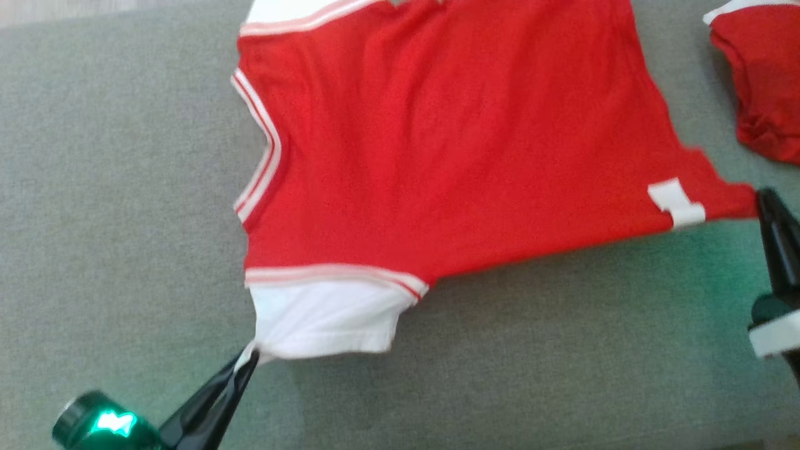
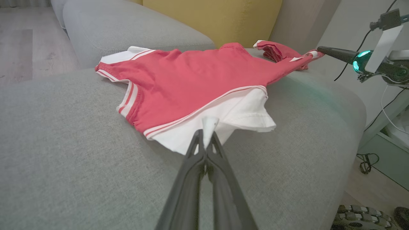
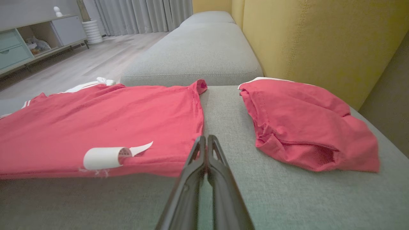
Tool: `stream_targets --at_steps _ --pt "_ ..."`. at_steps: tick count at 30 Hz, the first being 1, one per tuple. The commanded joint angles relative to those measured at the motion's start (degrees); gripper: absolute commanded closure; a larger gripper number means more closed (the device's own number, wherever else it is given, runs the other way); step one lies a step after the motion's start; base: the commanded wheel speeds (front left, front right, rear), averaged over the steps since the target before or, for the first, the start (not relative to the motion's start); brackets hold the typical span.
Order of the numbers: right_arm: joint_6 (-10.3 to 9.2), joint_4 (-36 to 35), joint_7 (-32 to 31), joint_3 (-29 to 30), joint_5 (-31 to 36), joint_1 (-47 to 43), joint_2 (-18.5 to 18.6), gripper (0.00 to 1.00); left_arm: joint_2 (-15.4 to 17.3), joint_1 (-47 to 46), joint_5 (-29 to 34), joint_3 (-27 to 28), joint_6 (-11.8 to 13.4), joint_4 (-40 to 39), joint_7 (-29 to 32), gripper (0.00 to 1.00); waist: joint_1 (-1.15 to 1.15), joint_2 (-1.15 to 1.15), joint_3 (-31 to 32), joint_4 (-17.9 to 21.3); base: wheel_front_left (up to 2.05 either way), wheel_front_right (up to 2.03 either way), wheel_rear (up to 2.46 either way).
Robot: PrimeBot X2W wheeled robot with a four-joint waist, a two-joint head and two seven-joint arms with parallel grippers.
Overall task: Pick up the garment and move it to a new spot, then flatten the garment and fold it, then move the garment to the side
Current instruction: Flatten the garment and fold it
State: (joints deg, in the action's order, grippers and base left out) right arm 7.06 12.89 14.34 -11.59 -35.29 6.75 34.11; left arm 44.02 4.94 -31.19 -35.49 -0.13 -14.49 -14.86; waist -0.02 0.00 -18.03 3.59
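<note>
Two claws pinch the red garment [image 1: 437, 156], stretched between them on the grey sofa [image 1: 94, 219]: left gripper [image 1: 248, 361] pressed onto its white sleeve corner, right gripper [image 1: 761, 199] onto its hem corner; another red cloth [image 1: 762, 81] lies beyond the right gripper

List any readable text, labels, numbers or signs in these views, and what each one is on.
No readable text in any view.
White tag on the red shirt: curled, no print visible.
Green light behind the left gripper: a glowing blotch, not a letter or number.
Second red garment: no print visible.
</note>
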Motion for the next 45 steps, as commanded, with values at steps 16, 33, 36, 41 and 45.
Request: stream_targets --at_steps 16,33,36,41,45 --pt "0.43 -5.04 -6.93 5.70 5.21 2.09 -3.40 1.00 -2.45 -10.29 3.68 9.35 -6.97 2.67 -0.14 1.00 0.02 0.00 -1.90 -1.70 0.00 0.00 0.00" --pt "0.43 5.44 -8.56 -0.64 6.88 23.21 -2.14 1.00 1.66 -44.59 3.15 -1.06 -7.35 15.04 0.69 1.00 0.02 0.00 -11.64 -2.41 0.00 0.00 0.00" --pt "0.43 7.51 -7.80 -1.70 6.45 24.82 -1.93 1.00 1.89 -48.15 3.70 -2.30 -7.35 17.21 0.60 1.00 0.02 0.00 -12.21 -2.46 0.00 0.00 0.00" --pt "0.43 10.39 -6.91 -4.29 4.29 26.32 -2.63 0.89 -0.73 -49.76 0.33 -1.92 -7.35 20.45 0.20 0.26 0.02 0.00 -12.16 -2.19 0.00 0.00 0.00" --pt "0.43 12.06 -3.55 -5.41 3.12 27.18 -3.86 0.00 -4.01 -46.74 -3.62 0.49 -6.12 22.30 -0.07 0.00 0.02 0.00 -10.90 -1.79 0.00 0.00 0.00"
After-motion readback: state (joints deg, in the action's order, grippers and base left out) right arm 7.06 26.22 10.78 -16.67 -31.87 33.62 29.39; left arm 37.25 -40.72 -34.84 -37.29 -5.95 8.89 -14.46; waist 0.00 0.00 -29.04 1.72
